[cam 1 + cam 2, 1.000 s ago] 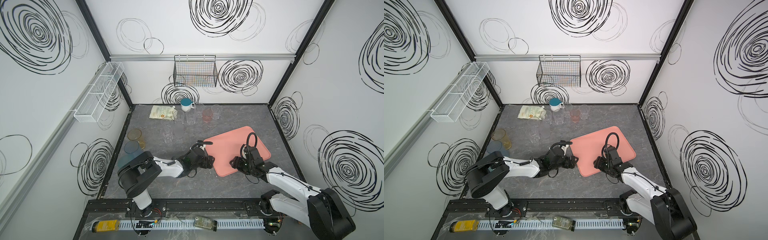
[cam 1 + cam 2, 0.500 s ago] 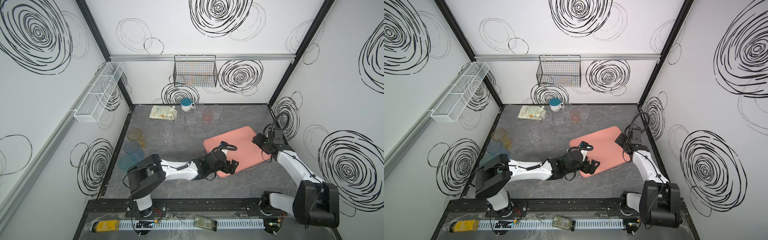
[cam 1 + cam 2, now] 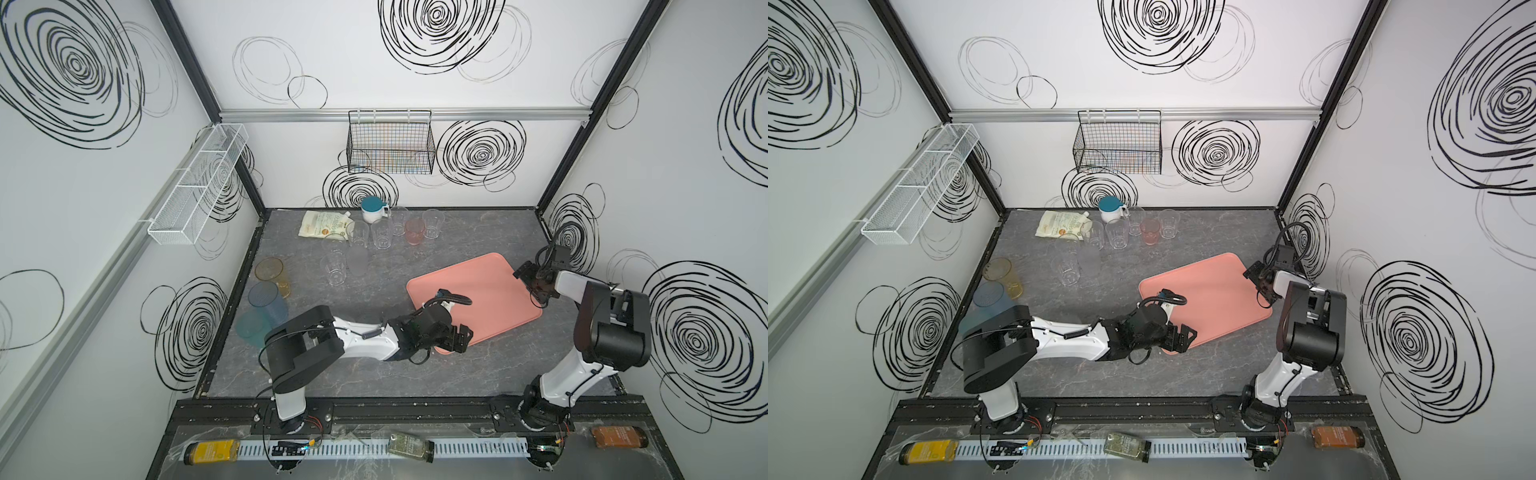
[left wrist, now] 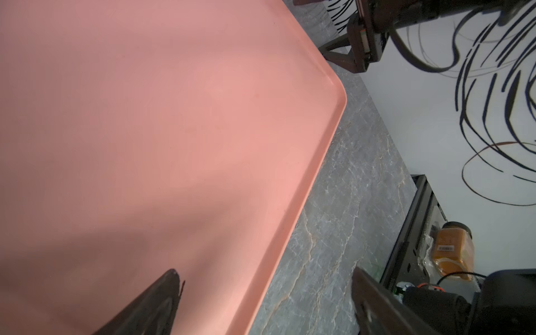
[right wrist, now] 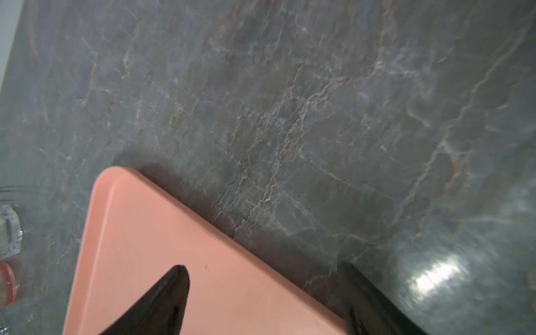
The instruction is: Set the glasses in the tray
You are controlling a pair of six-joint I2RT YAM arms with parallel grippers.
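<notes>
Salmon tray [image 3: 490, 286]; left gripper [image 3: 460, 337] wide, arm stretched low at near corner; right gripper [image 3: 530, 286] wide astride edge.

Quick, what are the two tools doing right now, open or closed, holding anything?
Left tool: open, astride the tray edge, holding nothing.
Right tool: open, holding nothing.

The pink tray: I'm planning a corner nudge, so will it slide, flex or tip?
Likely slides readily: the tray lies flat and empty on a smooth tabletop. Probably stiff: its low rim runs straight. A corner push would probably swivel it.
</notes>
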